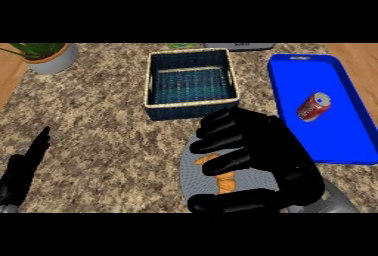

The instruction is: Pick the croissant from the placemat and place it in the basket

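The croissant lies on the grey placemat at lower centre, long axis running up-down. The right hand hovers over it, fingers spread, uncurled, partly hiding it. The blue basket stands above; the left hand rests open at lower left.

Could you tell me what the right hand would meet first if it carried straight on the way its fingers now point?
Probably the croissant: the right hand points left over the placemat, open fingers already above it, though height is unclear.
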You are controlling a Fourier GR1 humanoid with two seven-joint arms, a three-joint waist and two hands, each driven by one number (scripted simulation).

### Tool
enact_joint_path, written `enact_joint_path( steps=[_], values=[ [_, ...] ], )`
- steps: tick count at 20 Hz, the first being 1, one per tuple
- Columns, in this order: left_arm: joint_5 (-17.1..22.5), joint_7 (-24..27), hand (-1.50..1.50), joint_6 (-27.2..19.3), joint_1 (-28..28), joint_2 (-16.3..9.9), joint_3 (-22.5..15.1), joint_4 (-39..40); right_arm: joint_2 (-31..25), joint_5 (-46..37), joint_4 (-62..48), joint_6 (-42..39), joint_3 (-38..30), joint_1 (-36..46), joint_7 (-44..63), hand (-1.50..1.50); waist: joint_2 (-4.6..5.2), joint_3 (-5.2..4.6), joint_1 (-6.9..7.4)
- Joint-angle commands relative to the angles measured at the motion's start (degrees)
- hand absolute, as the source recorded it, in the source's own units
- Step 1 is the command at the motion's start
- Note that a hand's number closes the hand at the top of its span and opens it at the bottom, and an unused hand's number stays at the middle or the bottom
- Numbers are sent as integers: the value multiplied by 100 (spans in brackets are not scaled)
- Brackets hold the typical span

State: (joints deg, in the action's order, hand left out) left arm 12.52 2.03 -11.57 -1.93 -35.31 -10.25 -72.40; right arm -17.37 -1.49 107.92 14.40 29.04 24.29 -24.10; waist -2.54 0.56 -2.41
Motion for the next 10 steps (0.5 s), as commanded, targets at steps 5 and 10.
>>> enact_joint_path(
  steps=[5, 10],
  values=[
    [-27, -374, 0, -252, -339, -33, 61, 303, 312, -1862, 496, 2385, -695, -1037, -780, -150, -137, 18, -1059],
    [-9, -424, 0, -514, -527, 22, 180, 325, 256, -2653, 355, 3380, -951, -2827, -641, -150, -47, -30, -1348]
  ],
)
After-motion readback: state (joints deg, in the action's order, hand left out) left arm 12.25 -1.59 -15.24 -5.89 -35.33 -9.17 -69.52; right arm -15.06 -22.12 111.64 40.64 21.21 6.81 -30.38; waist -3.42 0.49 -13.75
